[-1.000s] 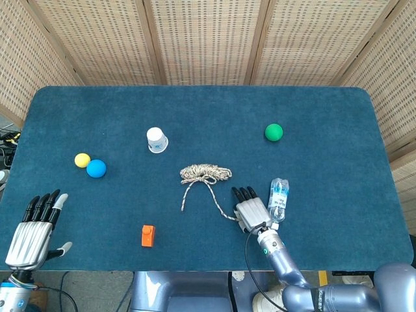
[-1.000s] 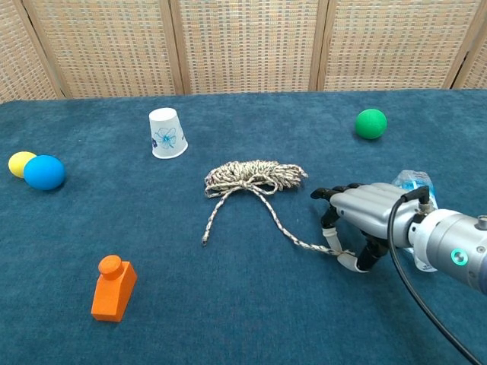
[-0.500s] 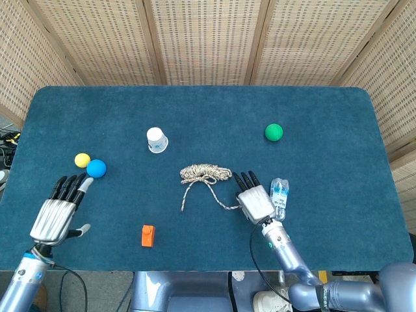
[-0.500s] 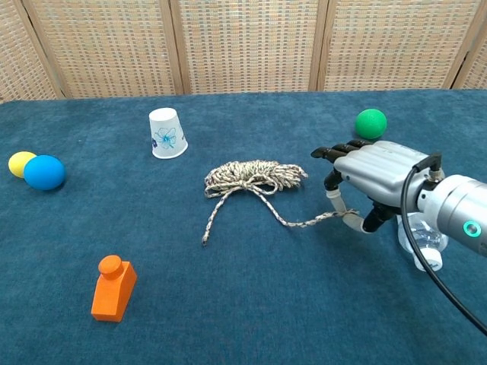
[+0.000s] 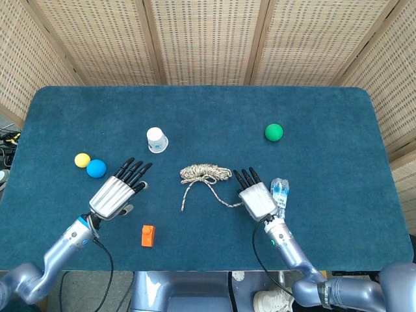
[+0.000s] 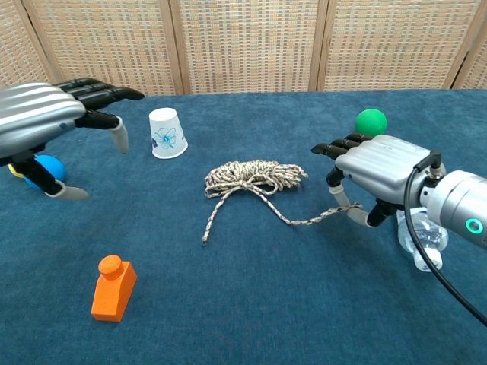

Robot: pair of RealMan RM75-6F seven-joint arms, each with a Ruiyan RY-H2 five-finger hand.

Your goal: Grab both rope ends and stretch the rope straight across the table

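Yellow ball (image 5: 82, 160) and blue ball (image 5: 96, 168) are found at the far left of the table (image 5: 325, 104), touching or nearly so. The left hand (image 5: 118, 192) is held above the cloth just right of them, fingers spread and nothing gripped. An orange block (image 5: 148, 235) is placed near the front edge; a paper cup (image 5: 156, 140) is set upside down further back. The rope (image 5: 205, 173) is lodged mid-table, mostly bundled, one free end (image 6: 204, 241) trailing toward the front, unheld. The other strand is drawn rightward to the right hand (image 6: 373, 176), where it is pinched between thumb and a finger. A plastic bottle (image 5: 280, 195) lies just beside that hand; a green ball (image 5: 273, 132) is set behind. Risks judged: the thin pinch may be lost under tension; the bundle may snag rather than pay out; the bottle may be knocked by the right hand.
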